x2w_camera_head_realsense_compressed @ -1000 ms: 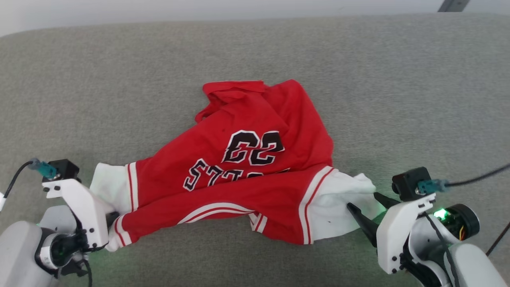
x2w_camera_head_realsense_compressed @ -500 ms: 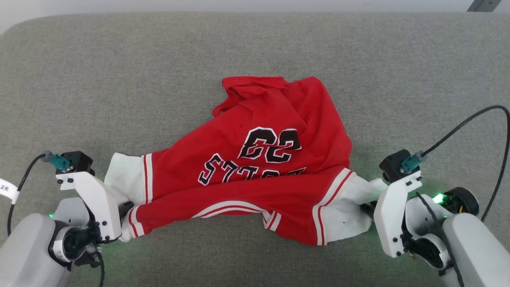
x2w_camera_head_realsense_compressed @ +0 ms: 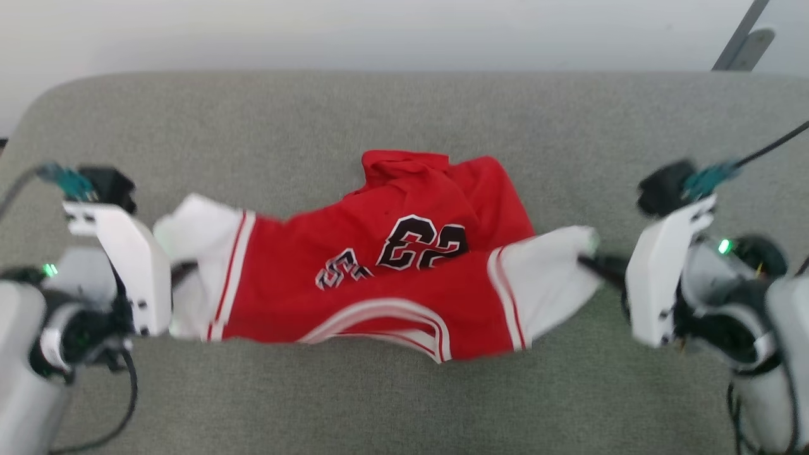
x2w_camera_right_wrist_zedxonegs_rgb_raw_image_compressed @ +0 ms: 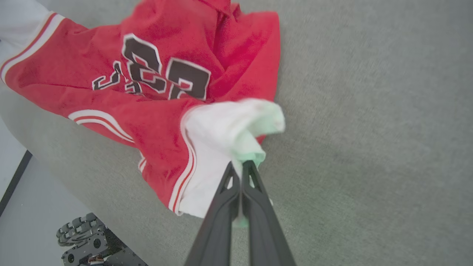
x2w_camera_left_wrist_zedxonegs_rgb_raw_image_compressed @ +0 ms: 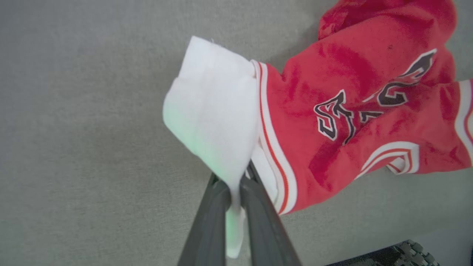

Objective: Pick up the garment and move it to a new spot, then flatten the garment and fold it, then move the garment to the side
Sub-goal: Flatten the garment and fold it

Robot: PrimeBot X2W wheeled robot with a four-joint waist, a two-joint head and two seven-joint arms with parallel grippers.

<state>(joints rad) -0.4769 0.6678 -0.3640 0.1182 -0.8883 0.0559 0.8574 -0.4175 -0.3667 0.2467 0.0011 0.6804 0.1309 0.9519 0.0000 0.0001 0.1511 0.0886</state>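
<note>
Garment (x2w_camera_head_realsense_compressed: pixel 379 297) higher and tauter than before, pinched by left claw (x2w_camera_left_wrist_zedxonegs_rgb_raw_image_compressed: pixel 234 184) and right claw (x2w_camera_right_wrist_zedxonegs_rgb_raw_image_compressed: pixel 240 166).

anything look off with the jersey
The garment is bunched, not flat: its far end lies crumpled and a fold hides part of the lettering. The left gripper and right gripper each pinch a white sleeve.

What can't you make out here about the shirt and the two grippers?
- Lettering: head view, a fold in the shirt hides most letters.
- Left gripper fingertips: head view, behind its mount and the sleeve.
- Right gripper: head view, smeared by motion blur.
- Shirt's far end: all views, bunched, so collar or hem is unclear.
</note>
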